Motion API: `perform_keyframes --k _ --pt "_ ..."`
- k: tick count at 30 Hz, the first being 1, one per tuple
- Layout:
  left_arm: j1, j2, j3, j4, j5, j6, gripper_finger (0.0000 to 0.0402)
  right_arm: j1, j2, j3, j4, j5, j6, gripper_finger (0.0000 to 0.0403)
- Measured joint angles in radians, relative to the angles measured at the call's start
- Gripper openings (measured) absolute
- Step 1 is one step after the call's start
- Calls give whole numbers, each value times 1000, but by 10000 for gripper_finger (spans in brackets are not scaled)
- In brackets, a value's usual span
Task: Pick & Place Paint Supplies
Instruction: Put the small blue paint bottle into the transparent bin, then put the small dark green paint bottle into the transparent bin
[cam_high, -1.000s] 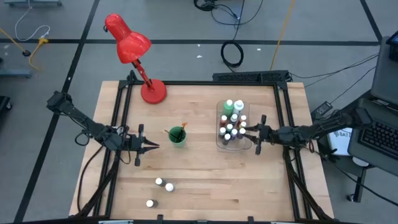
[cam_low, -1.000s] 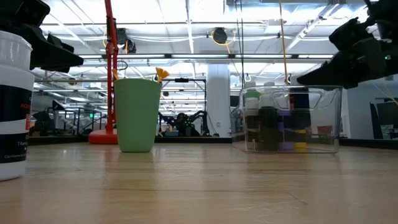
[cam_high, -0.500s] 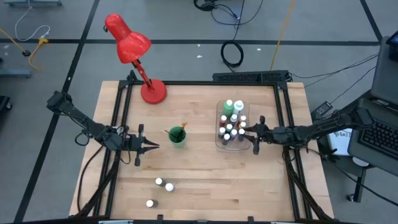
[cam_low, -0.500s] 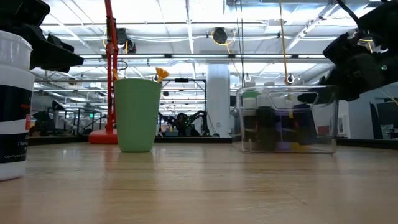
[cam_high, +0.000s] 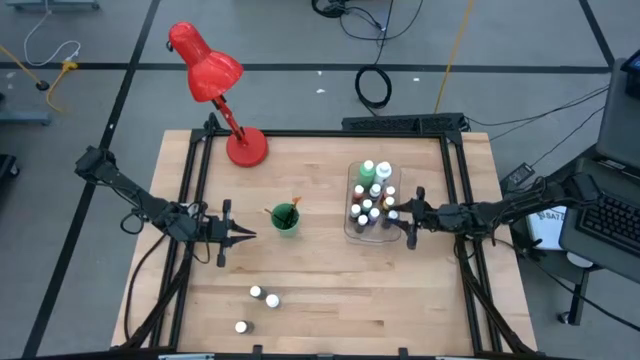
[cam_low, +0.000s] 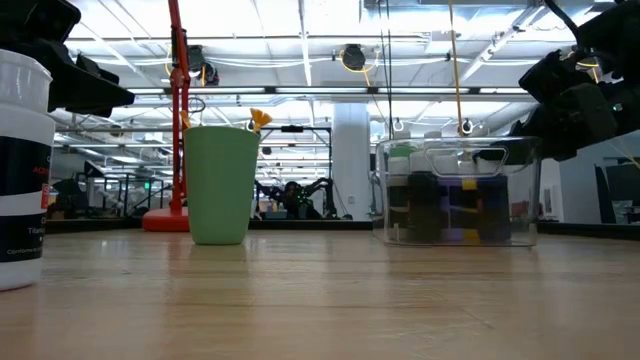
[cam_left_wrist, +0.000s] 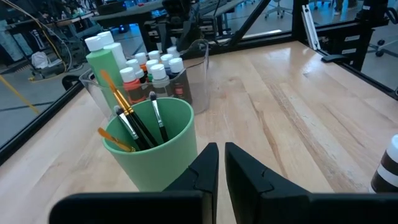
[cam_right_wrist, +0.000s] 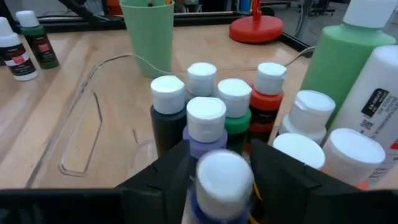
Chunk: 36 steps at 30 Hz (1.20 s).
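A clear tray (cam_high: 350, 226) at the table's right middle holds several white-capped paint bottles (cam_high: 372, 195) standing upright. My right gripper (cam_right_wrist: 221, 163) reaches level into the tray's right side, its fingers apart on either side of a blurred white-capped bottle (cam_right_wrist: 224, 180). A green cup (cam_high: 285, 218) with paintbrushes (cam_left_wrist: 134, 124) stands at the middle. My left gripper (cam_left_wrist: 221, 148) waits shut just left of the cup. Three small bottles (cam_high: 263, 296) stand near the front edge. My right gripper has one finger (cam_right_wrist: 165, 177) on each side of the bottle's white cap (cam_right_wrist: 214, 171), coming level from the table's right. The bottle stands upright among the others in the tray. Whether the fingers touch it, I cannot tell.
A red desk lamp (cam_high: 215, 80) stands with its base (cam_high: 247, 148) at the far left of the table. Black frame rails (cam_high: 195, 200) run along the left and right sides. Bare wood lies between the cup and the tray and along the near right.
My right gripper has sunk a little at the tray. The tray with its bottles has slid a little toward the left.
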<state>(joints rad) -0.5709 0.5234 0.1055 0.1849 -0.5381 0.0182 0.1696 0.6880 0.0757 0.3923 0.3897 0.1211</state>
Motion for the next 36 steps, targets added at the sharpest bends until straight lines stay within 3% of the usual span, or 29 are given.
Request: perform_keyframes --k 4,8,12,14,17,19,23,26,29,36 --pt "0 0 0 0 0 -1 33 0 0 0 12 1 -7 178" --pt "0 0 0 0 0 -1 33 6 -3 0 141 -5 -104 189" --pt "0 0 0 33 12 -24 33 49 -2 0 240 -113 -177 190" --pt "-1 0 21 31 115 -11 33 93 -2 0 308 -152 -215 184" --pt "-26 8 82 24 389 95 33 193 7 -1 393 -155 -316 159" --pt "-54 24 125 30 428 125 33 245 10 -1 398 -125 -347 134" --pt "-107 82 226 -83 353 40 33 296 7 -1 385 -29 -393 80" --pt "-144 163 265 -170 278 -70 32 297 7 -1 385 -20 -425 39" --pt "-181 263 259 -154 241 -107 32 295 7 -1 382 -20 -454 7" --pt "-219 454 257 -54 141 -292 33 295 7 -1 388 -20 -436 21"
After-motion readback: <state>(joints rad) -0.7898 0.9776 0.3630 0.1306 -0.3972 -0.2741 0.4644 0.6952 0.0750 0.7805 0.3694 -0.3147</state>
